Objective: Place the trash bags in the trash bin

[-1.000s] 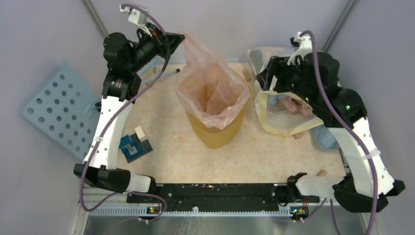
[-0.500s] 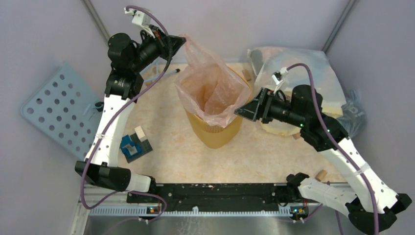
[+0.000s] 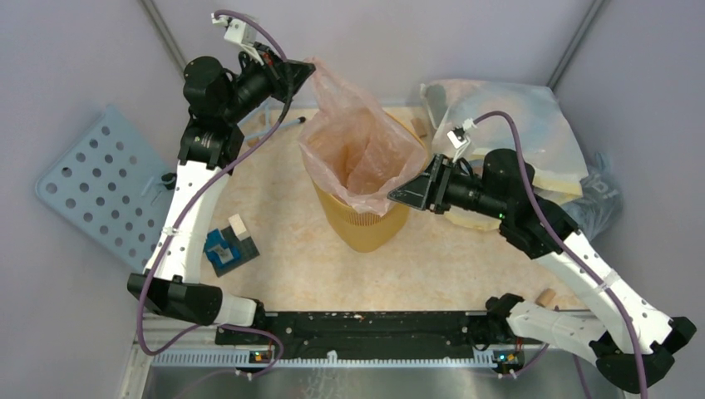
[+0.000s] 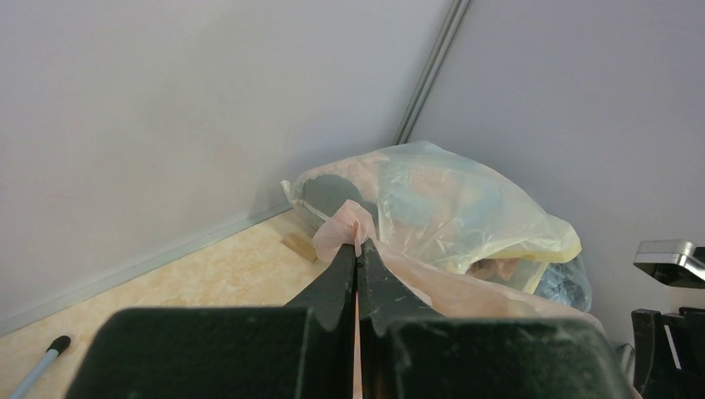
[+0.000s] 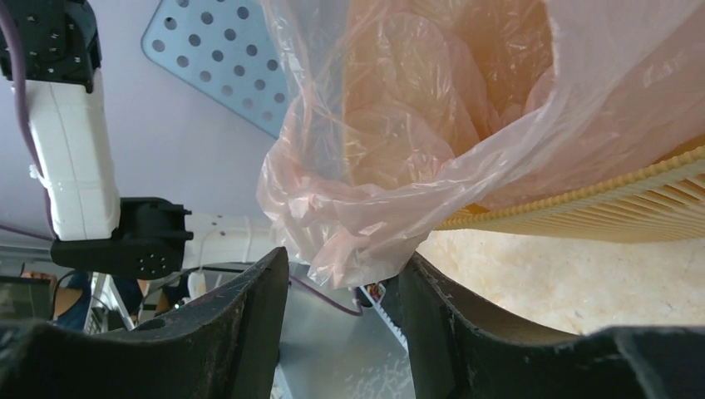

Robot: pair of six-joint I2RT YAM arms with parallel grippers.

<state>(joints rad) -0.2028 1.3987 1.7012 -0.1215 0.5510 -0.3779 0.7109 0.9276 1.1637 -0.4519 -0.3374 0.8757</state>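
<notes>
Pink trash bag sitting inside yellow-orange trash bin mid-worktop, mouth gaping. Left gripper: fingers pinching far corner of film shut, holding it raised. Right gripper: fingers standing part-open, straddling drooping near edge, gripping nothing. Judging bag mostly in; edges needing seating over rim.

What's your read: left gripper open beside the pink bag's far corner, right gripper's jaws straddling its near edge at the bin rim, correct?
Not the left gripper: it is shut on the far corner of the pink bag, per the left wrist view. Rest holds: the right gripper has its jaws straddling the near edge at the bin rim.
</notes>
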